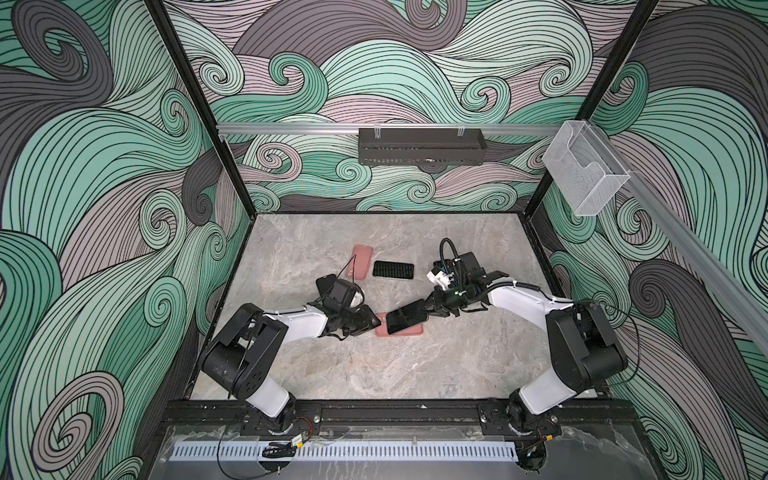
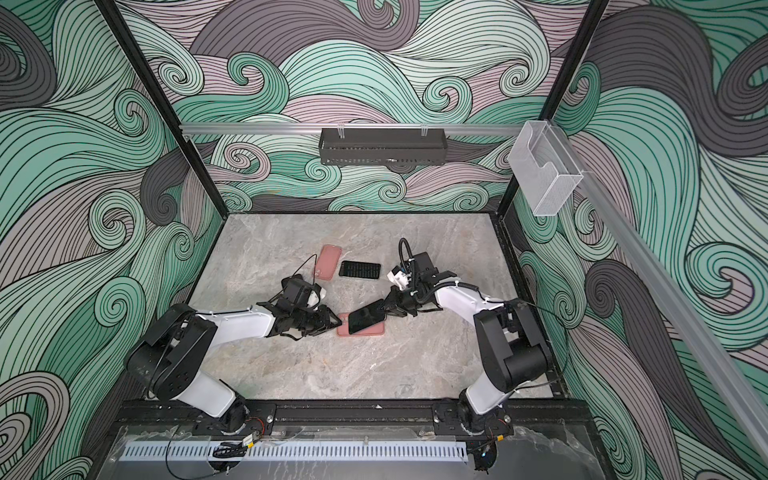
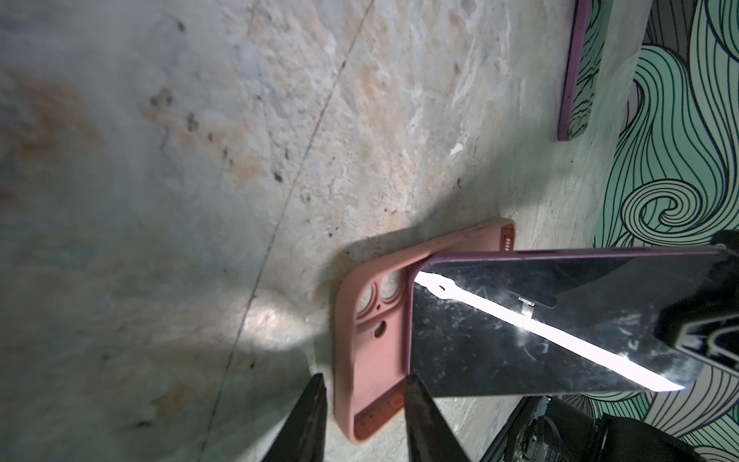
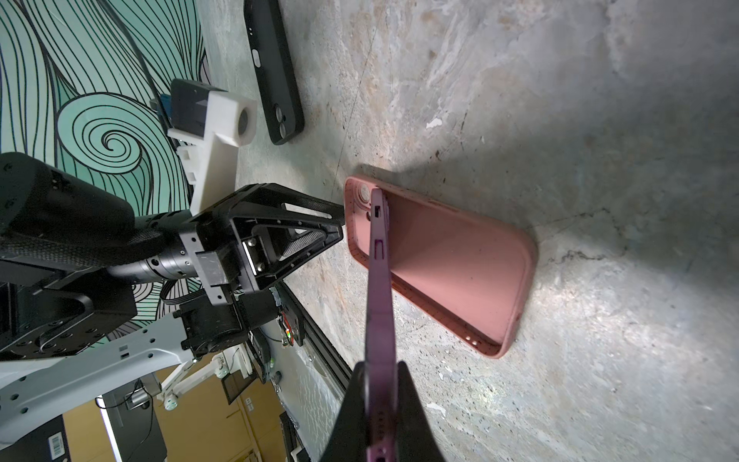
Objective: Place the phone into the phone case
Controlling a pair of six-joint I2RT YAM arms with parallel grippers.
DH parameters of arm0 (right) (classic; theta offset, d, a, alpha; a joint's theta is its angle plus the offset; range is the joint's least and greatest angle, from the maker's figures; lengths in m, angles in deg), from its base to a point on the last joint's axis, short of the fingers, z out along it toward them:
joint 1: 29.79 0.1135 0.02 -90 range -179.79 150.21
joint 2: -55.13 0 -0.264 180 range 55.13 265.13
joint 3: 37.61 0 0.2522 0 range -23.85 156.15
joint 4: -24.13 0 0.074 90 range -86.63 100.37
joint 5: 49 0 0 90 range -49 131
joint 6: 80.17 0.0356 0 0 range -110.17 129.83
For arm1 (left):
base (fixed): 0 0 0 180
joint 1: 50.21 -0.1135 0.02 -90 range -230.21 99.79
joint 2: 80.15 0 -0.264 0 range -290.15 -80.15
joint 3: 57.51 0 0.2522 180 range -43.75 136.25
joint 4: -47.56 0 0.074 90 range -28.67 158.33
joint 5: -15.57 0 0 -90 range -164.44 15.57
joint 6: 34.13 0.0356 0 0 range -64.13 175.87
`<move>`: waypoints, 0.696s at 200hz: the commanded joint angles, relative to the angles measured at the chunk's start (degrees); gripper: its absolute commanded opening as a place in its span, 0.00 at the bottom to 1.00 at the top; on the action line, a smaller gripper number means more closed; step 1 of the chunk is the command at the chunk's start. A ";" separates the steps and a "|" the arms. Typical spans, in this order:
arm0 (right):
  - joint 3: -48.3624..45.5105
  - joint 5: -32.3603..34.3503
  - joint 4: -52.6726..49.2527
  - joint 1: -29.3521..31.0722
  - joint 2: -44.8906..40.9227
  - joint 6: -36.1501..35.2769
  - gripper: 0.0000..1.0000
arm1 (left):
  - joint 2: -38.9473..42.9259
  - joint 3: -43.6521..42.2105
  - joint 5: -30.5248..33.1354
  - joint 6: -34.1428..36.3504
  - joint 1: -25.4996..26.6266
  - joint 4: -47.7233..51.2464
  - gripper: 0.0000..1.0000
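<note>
phone (image 1: 406,321) isn't in yet, we'd call this about halfway. the right gripper (image 1: 424,312) is clamped on one short end and holds it tilted over the pink case (image 1: 411,331). the case lies open side up on the bench (image 1: 374,374), about midway between the left and right edges, in the front half. the phone's low end is down at the camera-hole end of the case and the held end is up in the air. so it's picked up and roughly lined up. what's left, as we read it: seat the low end under the rim, lay the rest flat, press the edges in, let go.

the left gripper (image 1: 374,322) sits at that same camera-hole end, jaws apart either side of the rim. we can't tell if it's really pinching the case or just bracketing it.

both top views give us the layout, plus a second pink case (image 1: 362,262) and a dark phone-shaped thing (image 1: 393,270) side by side nearer the back edge, well apart from the action. they don't show the contact though. the left wrist view shows the phone's glossy face turned away from the case floor, the camera cutouts uncovered, and the left fingers (image 3: 308,420) straddling a corner of the case. the right wrist view has the phone edge-on. its far corner looks to be touching inside the case by the cutouts, with most of the floor bare.
</note>
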 commanded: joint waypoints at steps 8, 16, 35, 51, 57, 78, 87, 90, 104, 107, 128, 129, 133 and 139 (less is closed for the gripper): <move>-0.61 -0.96 1.50 -0.29 1.46 -0.44 0.00 | -0.79 1.51 0.47 -0.17 0.74 -1.02 0.35; -0.80 -1.05 1.83 -0.33 1.72 -0.30 0.00 | -0.84 1.66 0.53 -0.24 0.83 -1.11 0.35; -1.20 -1.38 2.03 -0.26 2.33 -0.08 0.00 | -1.12 1.75 0.57 -0.27 1.01 -1.23 0.35; -1.49 -1.39 2.02 -0.27 2.65 0.00 0.00 | -1.30 1.81 0.62 -0.23 1.14 -1.39 0.35; -1.62 -1.40 2.01 -0.33 2.78 -0.06 0.00 | -1.35 1.78 0.64 -0.35 1.18 -1.37 0.35; -2.13 -1.65 3.88 -0.26 3.03 0.03 0.00 | -1.76 2.02 0.80 -0.44 1.27 -1.62 0.34; -2.35 -1.72 4.05 -0.24 3.16 0.09 0.00 | -1.98 2.10 0.83 -0.51 1.27 -1.79 0.34; -2.44 -1.70 4.14 -0.25 3.25 0.08 0.00 | -2.01 2.10 0.79 -0.53 1.38 -1.81 0.34; -2.78 -1.93 4.57 -0.25 3.53 0.18 0.00 | -2.34 2.15 0.82 -0.61 1.45 -1.95 0.33; -2.89 -2.00 4.71 -0.20 3.67 0.26 0.00 | -2.33 2.20 0.82 -0.62 1.45 -1.93 0.33; -3.25 -2.10 5.38 -0.16 4.04 0.59 0.00 | -2.58 2.14 1.04 -0.79 1.62 -2.19 0.33; -3.25 -2.15 5.38 -0.16 4.03 0.66 0.00 | -2.57 2.12 1.06 -0.79 1.67 -2.22 0.33; -3.33 -2.10 5.47 -0.15 4.15 0.70 0.00 | -2.57 2.19 1.08 -0.79 1.71 -2.25 0.33; -3.42 -2.10 5.56 -0.16 4.19 0.67 0.00 | -2.64 2.13 1.17 -0.87 1.79 -2.34 0.33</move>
